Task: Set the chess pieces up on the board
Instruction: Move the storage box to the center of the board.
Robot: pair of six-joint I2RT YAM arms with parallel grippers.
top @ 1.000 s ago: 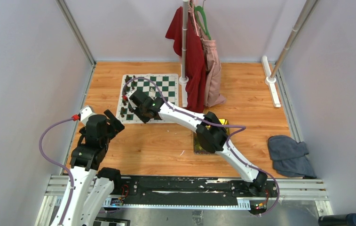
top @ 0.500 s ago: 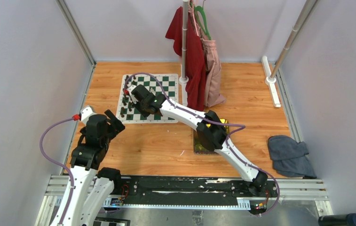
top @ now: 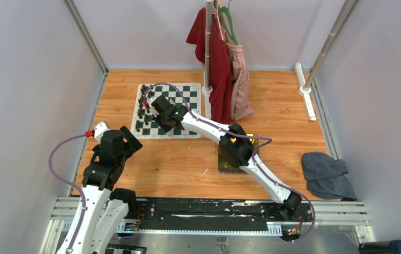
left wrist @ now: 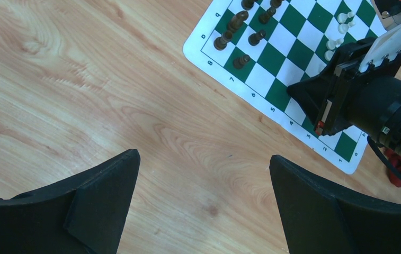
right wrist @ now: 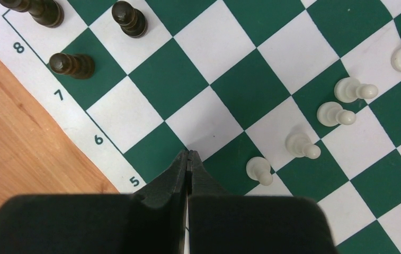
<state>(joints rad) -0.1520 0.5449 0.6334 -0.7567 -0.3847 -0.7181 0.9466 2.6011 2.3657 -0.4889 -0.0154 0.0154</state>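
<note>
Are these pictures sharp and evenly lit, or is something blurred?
Right wrist: the board and cream chess pieces are sharp, evenly lit; the shut right gripper is dark, featureless. Left wrist: the wooden table sharp, the open left gripper black. Top external: even light, pieces too small to distinguish.

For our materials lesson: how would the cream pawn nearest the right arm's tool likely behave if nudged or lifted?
That pawn looks small and smooth: probably light, slightly slippery. Narrow over a small base, it may tip if pushed high, then roll on the flat board.
</note>
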